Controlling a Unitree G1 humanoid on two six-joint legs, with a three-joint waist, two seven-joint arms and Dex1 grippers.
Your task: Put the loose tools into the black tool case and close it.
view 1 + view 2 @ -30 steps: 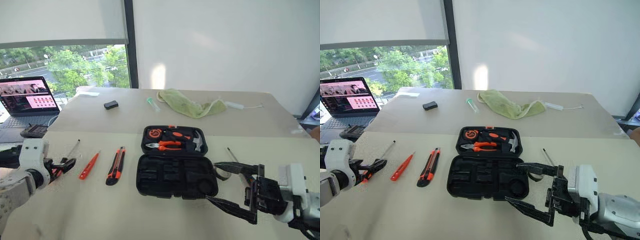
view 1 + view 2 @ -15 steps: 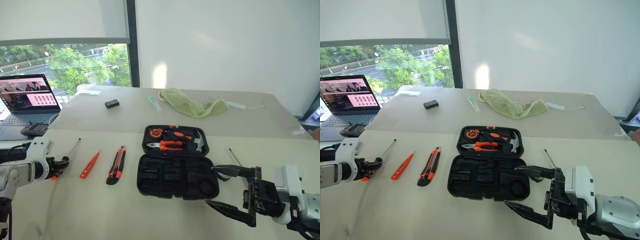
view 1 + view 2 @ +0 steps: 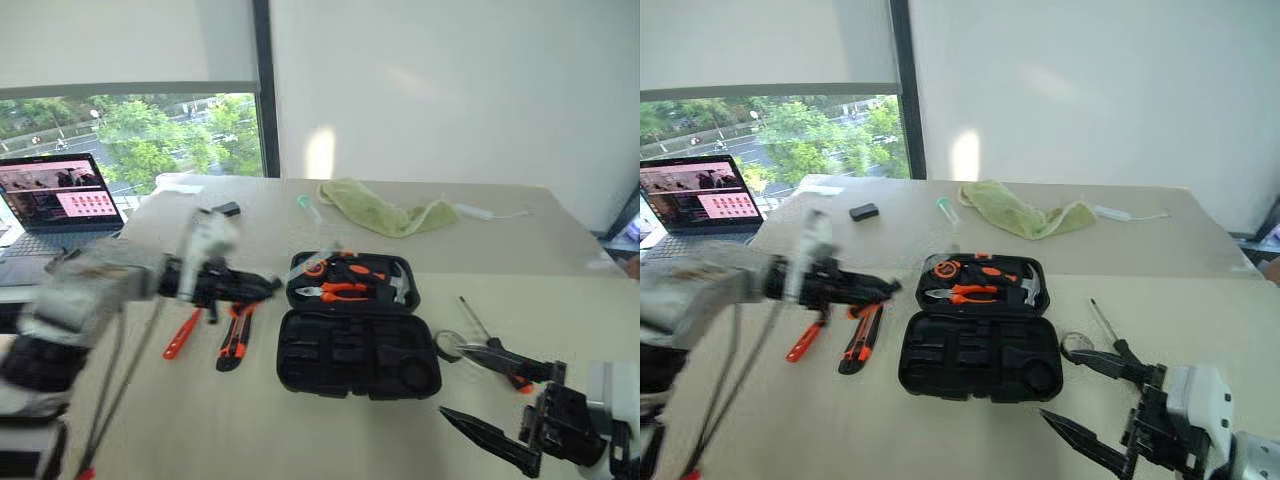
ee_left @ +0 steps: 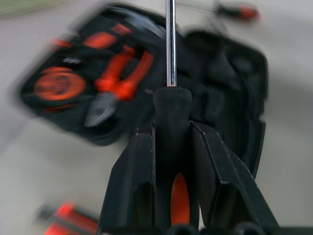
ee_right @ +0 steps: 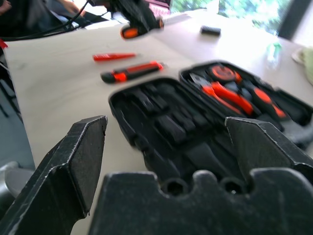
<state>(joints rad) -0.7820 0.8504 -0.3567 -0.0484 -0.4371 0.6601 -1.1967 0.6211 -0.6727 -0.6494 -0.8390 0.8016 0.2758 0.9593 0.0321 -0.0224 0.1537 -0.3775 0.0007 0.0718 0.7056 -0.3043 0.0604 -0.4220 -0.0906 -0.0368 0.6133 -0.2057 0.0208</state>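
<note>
The left gripper (image 4: pixel 171 142), reaching toward the open black tool case (image 3: pixel 357 352), clamps a long screwdriver (image 4: pixel 170 105); the right gripper (image 3: pixel 497 395) hangs wide apart.

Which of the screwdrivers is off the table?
The long screwdriver clamped in the left gripper. The small orange one and the other long one lie on the table.
</note>
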